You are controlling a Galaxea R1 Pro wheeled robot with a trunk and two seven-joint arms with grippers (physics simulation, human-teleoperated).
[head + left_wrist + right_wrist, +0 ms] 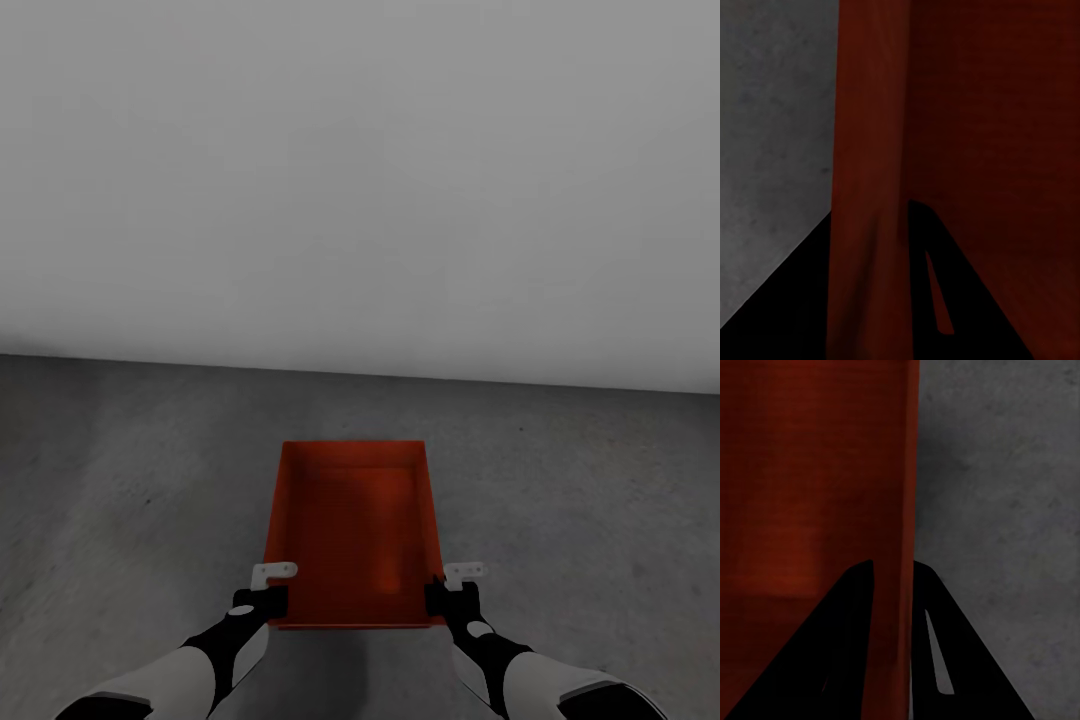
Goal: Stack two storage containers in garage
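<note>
Nearest to me, my two forearms reach forward and down, white and black, and each ends at a near corner of the storage container (352, 535). My left tool (270, 590) sits at the container's near left corner; from the left wrist camera its two dark fingers (802, 300) stand on either side of the thin orange-red side wall (870, 187), closed onto it with the wall running between them. My right tool (448, 590) does the same at the near right corner: from the right wrist camera one dark finger (832, 652) lies inside the bin and the other outside, pinching the wall (904, 510) between them. The container is an open, lidless rectangular bin, long axis pointing away from me, its inside bare, held level between my two tools above the floor (600, 500). I cannot tell whether its base touches the floor or hangs just over it. I see no label, brand or writing on the bin, on my arms or anywhere around. The floor is dark grey, matte and mottled, and spreads out on both sides of the bin and beyond its far end. Farthest off, the floor meets a plain white wall (360, 170).
</note>
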